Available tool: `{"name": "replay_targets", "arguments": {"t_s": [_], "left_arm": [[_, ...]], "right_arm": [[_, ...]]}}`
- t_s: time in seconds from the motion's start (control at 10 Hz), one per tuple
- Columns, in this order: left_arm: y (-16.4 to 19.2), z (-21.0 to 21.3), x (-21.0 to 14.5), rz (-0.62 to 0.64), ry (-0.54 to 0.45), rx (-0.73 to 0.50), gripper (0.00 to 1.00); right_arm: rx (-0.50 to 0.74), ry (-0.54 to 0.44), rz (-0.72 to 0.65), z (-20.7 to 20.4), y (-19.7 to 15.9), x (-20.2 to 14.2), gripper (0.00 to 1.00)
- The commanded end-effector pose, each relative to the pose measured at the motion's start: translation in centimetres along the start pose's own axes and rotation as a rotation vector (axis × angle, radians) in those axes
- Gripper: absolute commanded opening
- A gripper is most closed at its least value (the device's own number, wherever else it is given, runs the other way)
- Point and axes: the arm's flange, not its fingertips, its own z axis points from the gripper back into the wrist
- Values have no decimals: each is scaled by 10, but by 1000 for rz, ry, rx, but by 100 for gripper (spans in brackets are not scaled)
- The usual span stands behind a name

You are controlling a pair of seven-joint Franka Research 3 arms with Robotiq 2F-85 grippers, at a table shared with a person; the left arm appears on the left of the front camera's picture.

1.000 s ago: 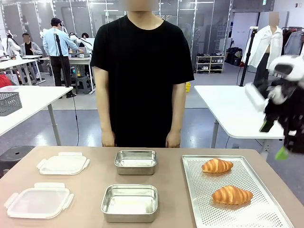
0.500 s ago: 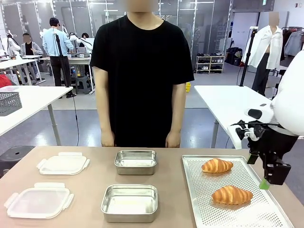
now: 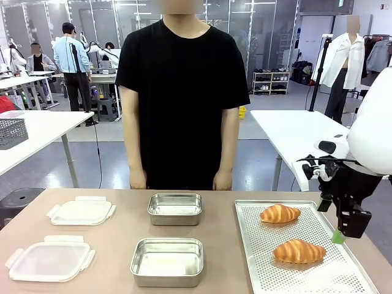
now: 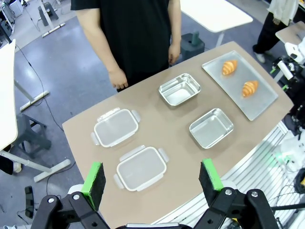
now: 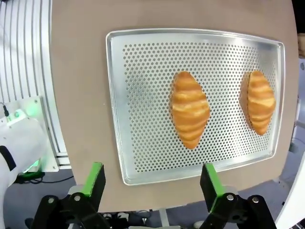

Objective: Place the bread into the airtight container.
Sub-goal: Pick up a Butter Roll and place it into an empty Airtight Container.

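The near container point(image 3: 166, 262) on the desk point(image 3: 116, 245) serves as the landmark. Directly behind it stands the far container point(image 3: 175, 209). To its left lies the near lid point(image 3: 50, 258), and to its back left the far lid point(image 3: 81, 211). To its right lies the tray point(image 3: 257, 245), carrying the near croissant point(image 3: 299, 252) and the far croissant point(image 3: 280, 213). The person point(image 3: 182, 92) stands behind it, beyond the desk's far edge.

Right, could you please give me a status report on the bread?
Both pincers open, empty: left pincer high over table, right pincer above tray. Two croissants on tray, containers empty. Nothing blocking.
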Motion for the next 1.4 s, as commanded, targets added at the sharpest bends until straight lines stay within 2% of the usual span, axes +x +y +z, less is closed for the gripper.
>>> {"name": "replay_targets", "arguments": {"t_s": [0.0, 0.2, 0.3, 0.4, 1.3], "left_arm": [[0, 0, 1, 3, 1, 1, 100], [0, 0, 1, 3, 1, 1, 100], [0, 0, 1, 3, 1, 1, 100], [0, 0, 1, 3, 1, 1, 100], [0, 0, 1, 3, 1, 1, 100]], "right_arm": [[8, -6, 13, -2, 1, 0, 100], [0, 2, 3, 0, 0, 1, 100], [-130, 42, -23, -18, -10, 0, 100], [-114, 34, 15, -34, -13, -3, 100], [40, 22, -23, -121, -62, -11, 100]]}}
